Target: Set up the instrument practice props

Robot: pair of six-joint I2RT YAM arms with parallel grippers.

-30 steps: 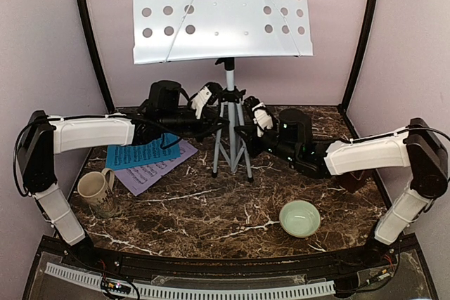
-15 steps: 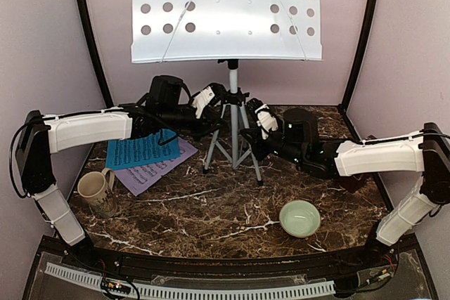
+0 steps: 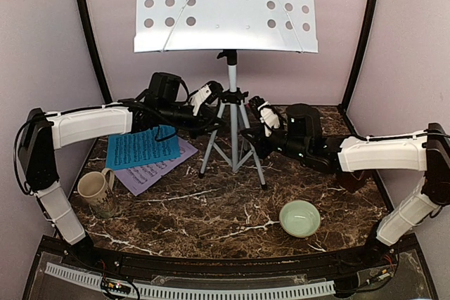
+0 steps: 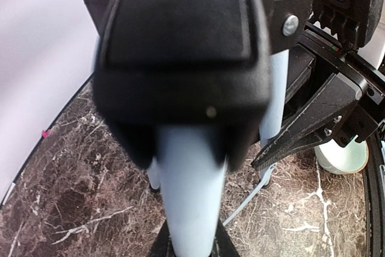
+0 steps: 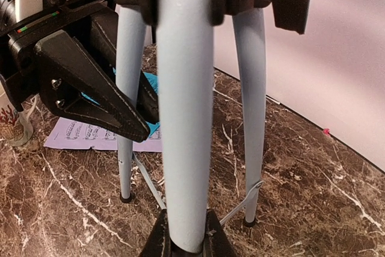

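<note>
Music stand [image 3: 226, 5]: upright, rear-centre of marble table [image 3: 211, 226], tripod legs spread, perforated desk up top. Left gripper [image 4: 187, 242]: clamped on one leg below black hub [image 4: 180, 58]. Right gripper [image 5: 185, 239]: clamped on another leg, opposite side. Blue sheet [image 3: 140, 149] atop lilac sheet [image 3: 158, 172], flat, left of stand. Metronome [image 3: 355, 179]: mostly hidden behind right arm [image 3: 380, 154]. Beige mug [image 3: 95, 189] near-left, pale green bowl [image 3: 299, 217] near-right, both well apart from stand.
</note>
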